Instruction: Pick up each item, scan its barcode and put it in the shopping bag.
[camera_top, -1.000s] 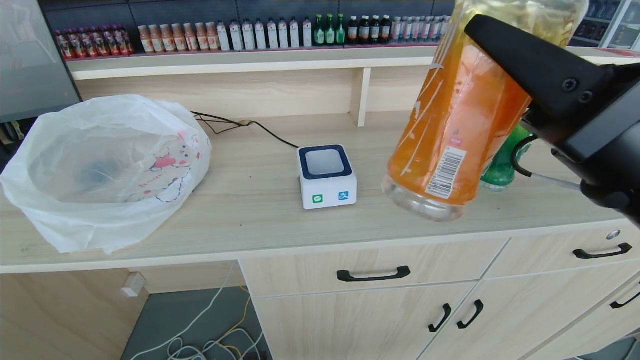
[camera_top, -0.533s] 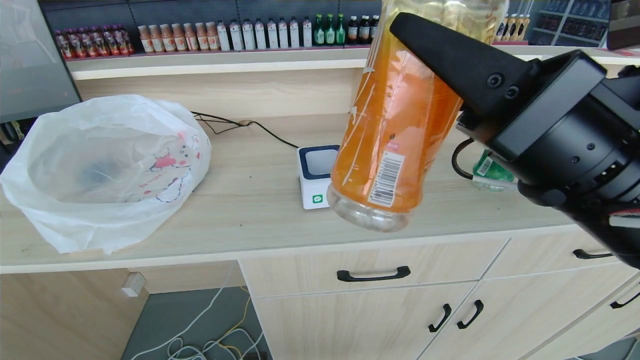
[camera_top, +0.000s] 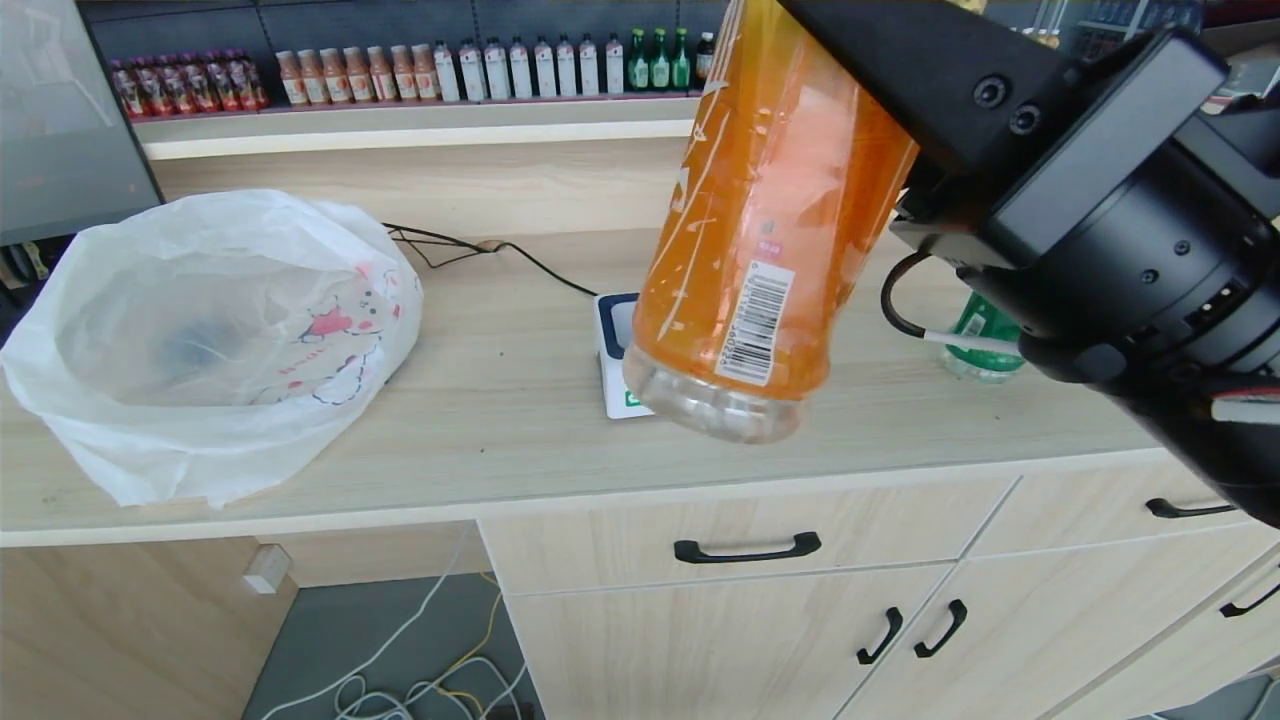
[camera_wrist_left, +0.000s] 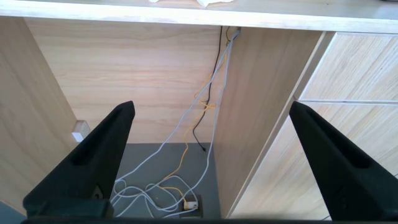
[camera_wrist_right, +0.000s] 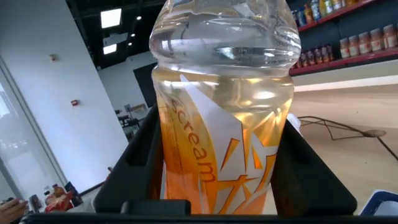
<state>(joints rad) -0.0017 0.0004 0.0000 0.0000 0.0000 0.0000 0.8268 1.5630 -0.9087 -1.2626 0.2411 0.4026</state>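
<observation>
- You have the orange drink bottle held tilted above the scanner, barcode facing you.
- Your open shopping bag sits left of the scanner.
- The green bottle stands to its right.

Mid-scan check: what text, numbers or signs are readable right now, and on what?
Barcode sticker on the orange bottle: bars clear, digits too small to read.
Bottle label, right wrist view: orange lettering running down it, "cream" readable.
Scanner: a green sign on its front, no words legible.
Shopping bag: red and blue print, blurred.
Green bottle and shelf bottles: labels too small.
</observation>
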